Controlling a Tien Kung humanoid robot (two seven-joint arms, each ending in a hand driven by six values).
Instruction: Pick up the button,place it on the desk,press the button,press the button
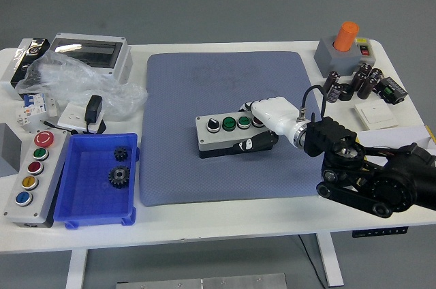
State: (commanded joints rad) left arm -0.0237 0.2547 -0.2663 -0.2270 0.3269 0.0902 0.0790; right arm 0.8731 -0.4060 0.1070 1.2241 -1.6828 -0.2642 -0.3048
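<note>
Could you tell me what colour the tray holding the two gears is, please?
The tray is bright blue, and the head view shows it clearly, near the table's left front.

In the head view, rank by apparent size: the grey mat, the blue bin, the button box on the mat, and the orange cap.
Largest to smallest:
1. grey mat
2. blue bin
3. button box, partly covered by the right hand
4. orange cap, farther from the camera, yet plainly smallest

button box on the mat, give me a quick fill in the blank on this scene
1. The button box lies on the ____ mat.
2. The right hand rests at the box's ____ end.
3. Two black gears lie in the ____ bin.

Missing words: grey-blue; right; blue
</note>
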